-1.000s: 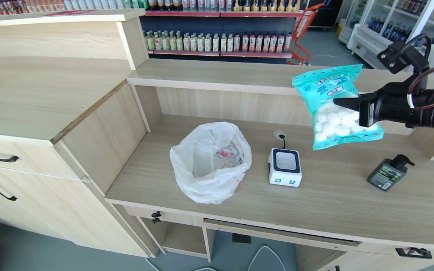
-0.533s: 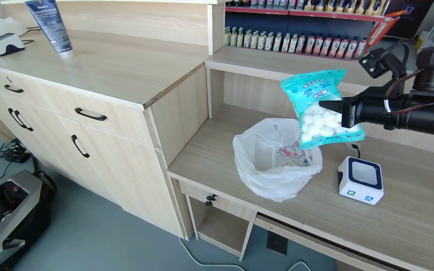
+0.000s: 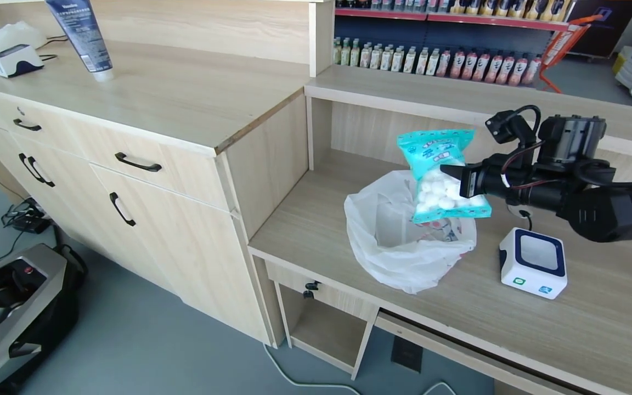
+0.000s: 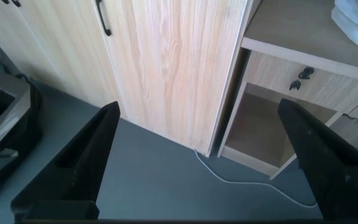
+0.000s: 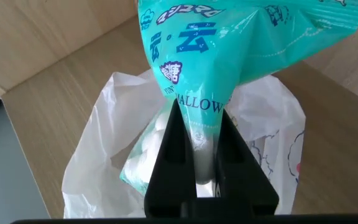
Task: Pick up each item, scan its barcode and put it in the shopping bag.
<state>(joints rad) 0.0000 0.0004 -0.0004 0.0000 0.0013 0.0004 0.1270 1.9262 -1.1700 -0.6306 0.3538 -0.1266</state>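
Teal plastic packet of white marshmallows [image 3: 435, 164] pinched by right gripper [image 3: 450, 170], hanging over the open white plastic shopping bag [image 3: 387, 258] on the wooden counter [image 3: 568, 329]. Left gripper [image 4: 197, 155] fingers spread wide.

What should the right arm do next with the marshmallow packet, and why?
Probably lower the marshmallow packet straight down into the shopping bag before releasing. The right gripper is shut on the packet, which hangs over the bag's open mouth; the right wrist view shows the bag directly beneath it. A drop from here might catch the floppy rim.
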